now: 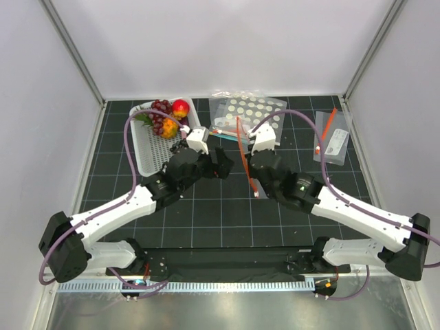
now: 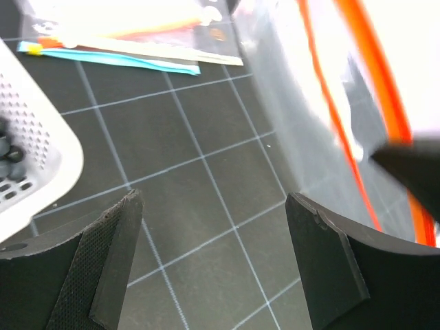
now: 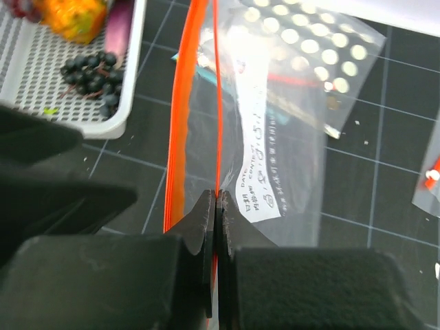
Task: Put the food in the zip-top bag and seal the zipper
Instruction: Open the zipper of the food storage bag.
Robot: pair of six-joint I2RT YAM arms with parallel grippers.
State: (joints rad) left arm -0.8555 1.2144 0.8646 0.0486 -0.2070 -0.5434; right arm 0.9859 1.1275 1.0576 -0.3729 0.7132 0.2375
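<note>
The clear zip-top bag [image 1: 245, 148] stands on edge in the middle of the mat, its mouth parted. My right gripper [image 1: 250, 163] [image 3: 216, 198] is shut on one side of the red-orange zipper [image 3: 216, 89]; the other zip strip [image 3: 180, 103] bows away to the left. My left gripper [image 1: 223, 165] [image 2: 213, 254] is open and empty just left of the bag [image 2: 323, 103], above bare mat. The purple grape bunch [image 1: 161, 115], the red-yellow apple [image 1: 180, 108] and the orange pineapple [image 1: 169, 128] lie in the white tray [image 1: 146, 148]. Grapes [image 3: 93, 69] and the pineapple [image 3: 72, 17] also show in the right wrist view.
A larger clear bag with white dots [image 1: 253, 111] lies behind the held bag. A small clear bag with a white label [image 1: 333, 141] lies at the right. The tray's corner [image 2: 48, 161] is close on my left gripper's left. White walls enclose the mat.
</note>
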